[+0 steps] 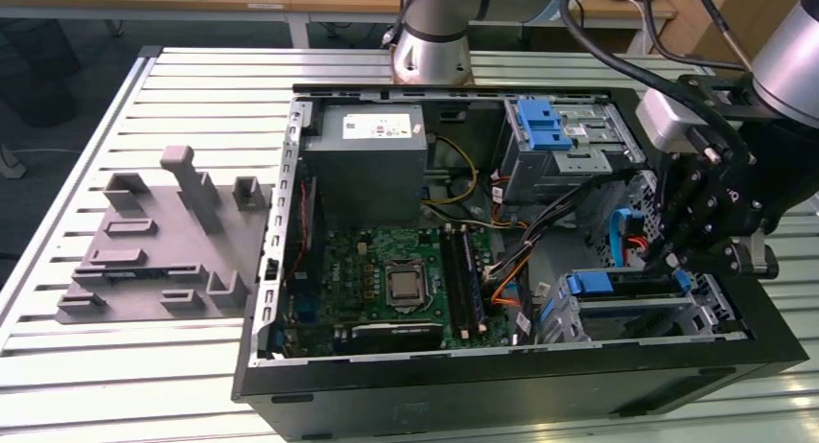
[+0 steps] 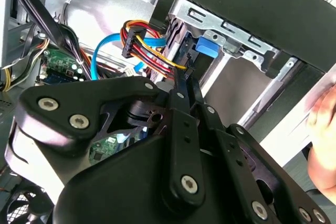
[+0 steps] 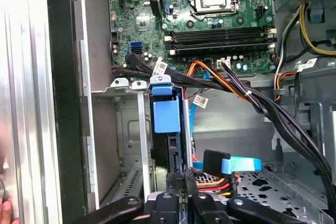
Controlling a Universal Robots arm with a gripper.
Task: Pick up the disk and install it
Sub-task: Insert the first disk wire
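Disk look: disk (image 3: 165, 116) seen edge-on, thin dark body between metal rails, blue plastic tab on its end; label side hidden.
Disk place: standing in the lower drive bay (image 1: 640, 314) in the corner of the computer case (image 1: 512, 376), blue tab up, at the exterior view's right.
Disk in exterior view: blue tab and carrier edge (image 1: 601, 285) show in the bay, just below the gripper.
Gripper: gripper (image 1: 666, 261) low inside the case, right over the disk; in the first wrist view its tip (image 3: 181, 192) sits at the disk's edge.
Gripper state: pinching.
Cables: red-yellow-black power bundle (image 2: 144, 40) and blue flat cable (image 2: 102, 51) just beside the disk.
Count, disks: one.
Count, arms: one.
Count, cases: one, side open.
Count, circuit boards: one green board (image 1: 397, 280).
Count, grey boxes: one (image 1: 364, 170).
Count, cages with blue latch: one (image 1: 544, 127), separate from the disk.
Count, grey fixtures: one (image 1: 160, 242) on the table (image 1: 192, 88).
Person: one hand (image 2: 323, 150) outside the case.
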